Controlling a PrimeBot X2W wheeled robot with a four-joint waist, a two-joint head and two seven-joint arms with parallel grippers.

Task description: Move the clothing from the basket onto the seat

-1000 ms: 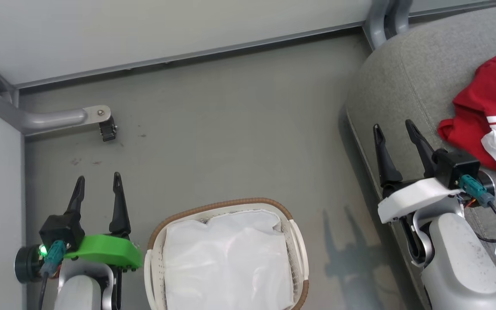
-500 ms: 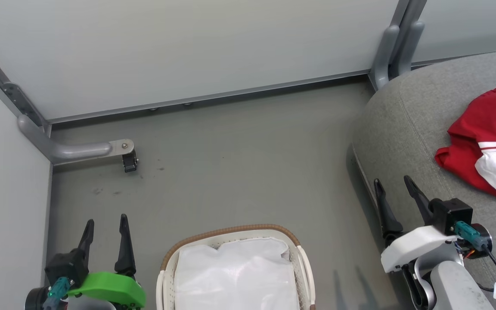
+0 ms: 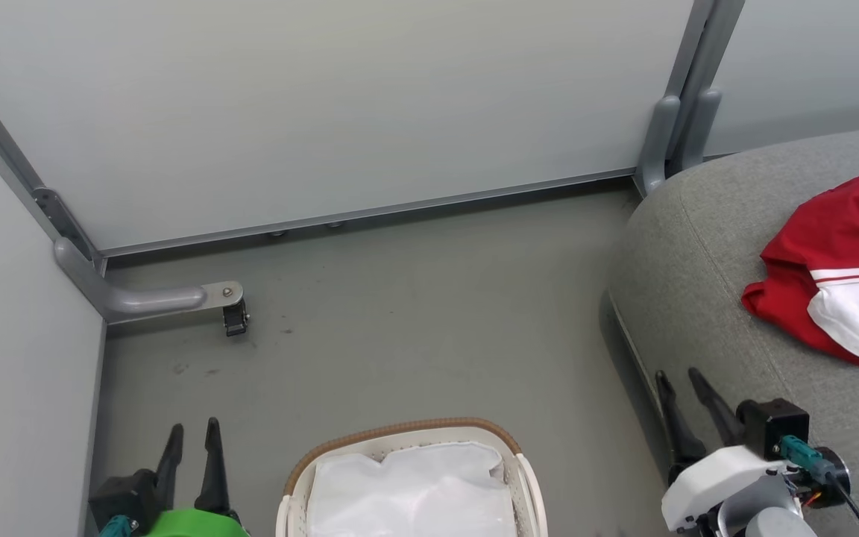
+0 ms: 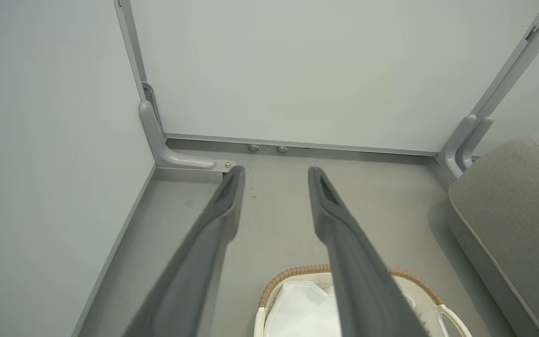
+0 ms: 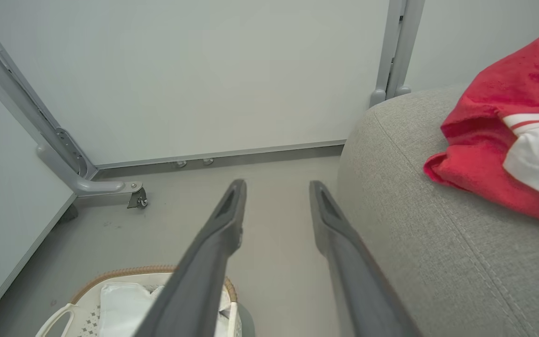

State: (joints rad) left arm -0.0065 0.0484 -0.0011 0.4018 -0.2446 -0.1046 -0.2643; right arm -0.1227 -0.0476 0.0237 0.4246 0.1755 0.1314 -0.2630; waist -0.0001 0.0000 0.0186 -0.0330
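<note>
A smooth, matt grey floor (image 3: 414, 321) is closed in by flat, pale wall panels (image 3: 325, 112) set in grey metal frames. A curved metal foot (image 3: 153, 300) with a small black caster stands at the left.

The soft, bright red, white-panelled clothing (image 3: 825, 261) is seen crumpled on the large, grey, fabric-upholstered seat (image 3: 698, 283), well in from its rounded edge but close to its stitched seam. In the oval, white, perforated plastic basket (image 3: 407, 435) with the brown woven rim, a plain white cloth liner (image 3: 414, 492) is seen, limp and creased. The near part of the basket is cut off by the frame.

The long dark fingers of the left gripper (image 3: 194, 426) are held apart over the floor, just beside the basket, with nothing between them. Those of the right gripper (image 3: 677, 374) are likewise apart and bare, close against the side of the seat.

A garment could be missed if one were lying in the unseen part of the basket or under the liner's folds. The liner itself could be taken for clothing and dragged out, since it is loose and light. The coarse weave of the upholstery could be snagged or scraped by the right fingers, given how near they are held. The light basket could be tipped by a careless reach.
</note>
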